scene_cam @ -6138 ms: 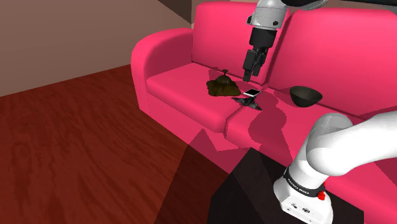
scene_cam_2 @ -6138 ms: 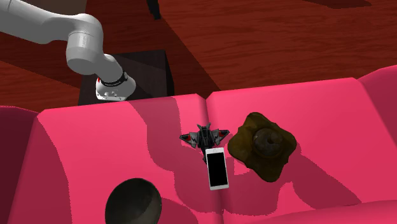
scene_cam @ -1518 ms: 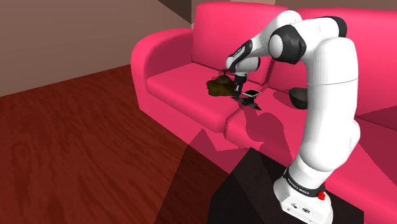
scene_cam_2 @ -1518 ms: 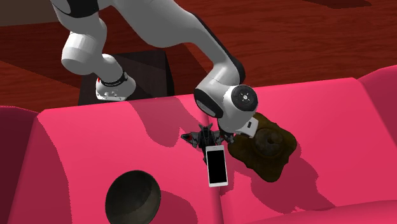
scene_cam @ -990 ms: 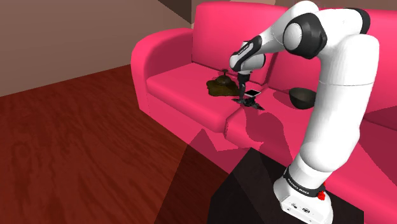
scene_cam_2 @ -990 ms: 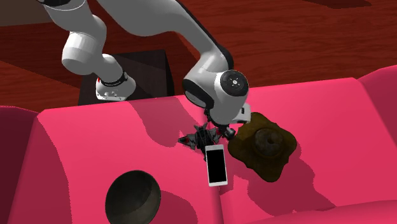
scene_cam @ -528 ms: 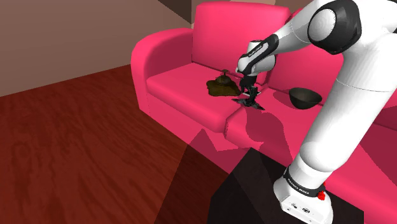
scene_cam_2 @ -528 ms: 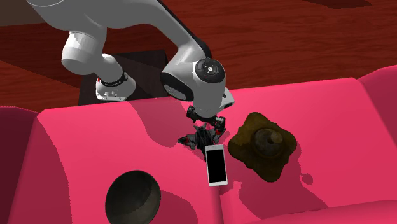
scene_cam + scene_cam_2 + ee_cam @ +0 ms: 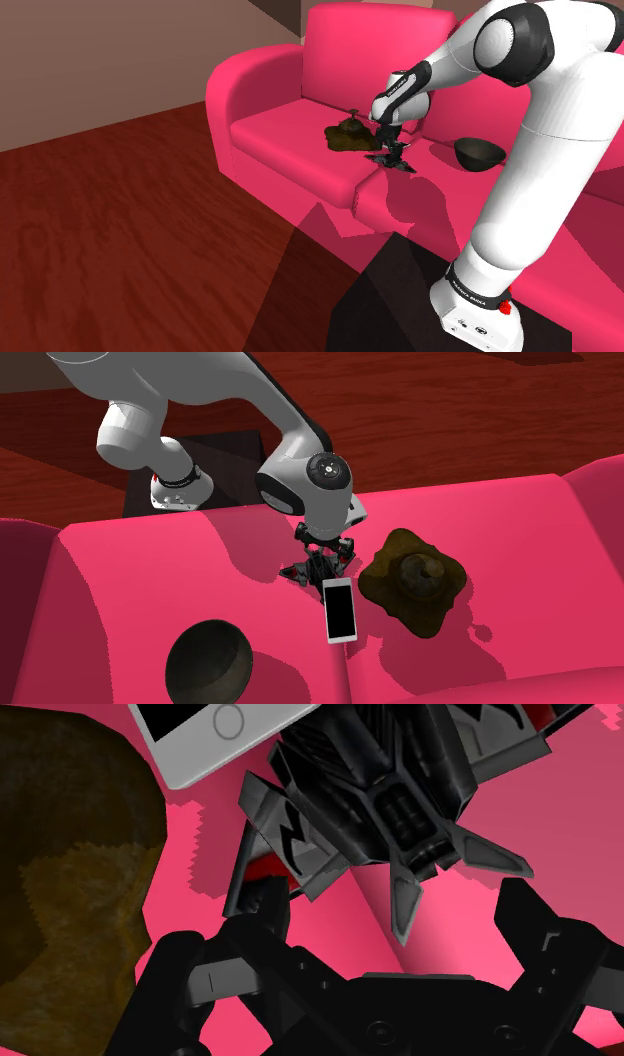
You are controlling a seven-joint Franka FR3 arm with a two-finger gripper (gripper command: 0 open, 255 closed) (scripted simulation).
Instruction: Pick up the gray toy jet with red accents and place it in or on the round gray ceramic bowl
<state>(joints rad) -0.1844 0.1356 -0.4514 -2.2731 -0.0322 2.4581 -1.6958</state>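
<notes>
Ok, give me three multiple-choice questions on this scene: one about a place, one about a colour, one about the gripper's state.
1. The phone lies: A) upright against the backrest B) flat on the seat beside the toy jet C) on the floor.
2. The sofa is: A) pink B) green C) white.
3. The gripper is: A) shut on nothing B) open C) shut on the toy jet.
Answers: B, it lies flat by the toy jet; A, pink cushions; B, its fingers stand apart in the wrist view.
</notes>
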